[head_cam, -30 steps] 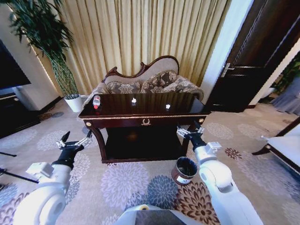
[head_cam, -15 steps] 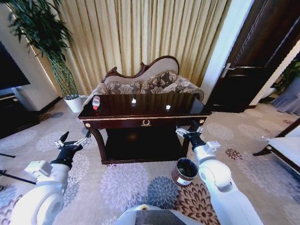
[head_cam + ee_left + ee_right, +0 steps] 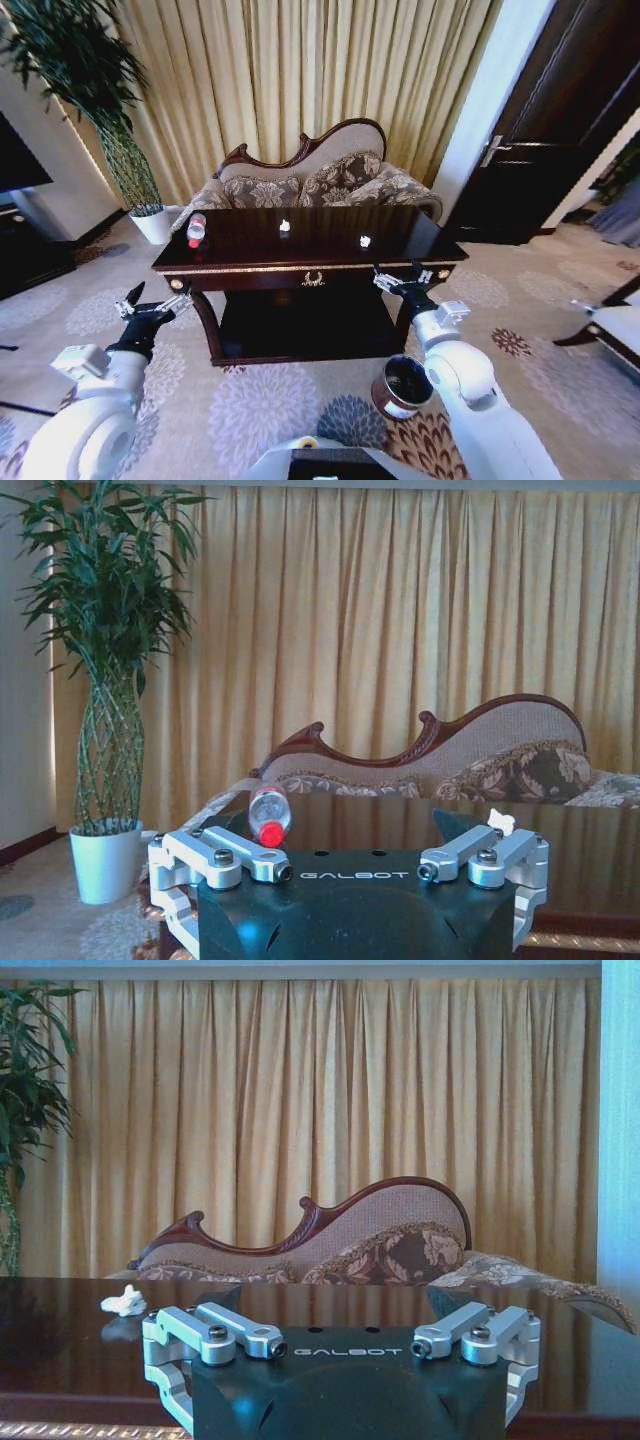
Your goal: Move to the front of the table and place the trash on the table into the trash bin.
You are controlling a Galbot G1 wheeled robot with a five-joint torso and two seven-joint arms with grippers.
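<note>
On table's (image 3: pixel 250 262) far left, bottle (image 3: pixel 196 229) lies on its side, cap toward robot, ahead of left gripper (image 3: pixel 152 304), the nearer arm. Both grippers released, empty; right gripper (image 3: pixel 402 279) at front edge. Bin (image 3: pixel 401 386) near right.

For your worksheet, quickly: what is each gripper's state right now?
Left gripper: open, holding nothing, short of the table.
Right gripper: open, holding nothing, at the table's front edge.

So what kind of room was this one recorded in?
Probably a formal sitting room or hotel lounge: a carved settee against floor-length gold curtains, a glossy dark table with gold trim, patterned carpet, and a tall potted plant.
</note>
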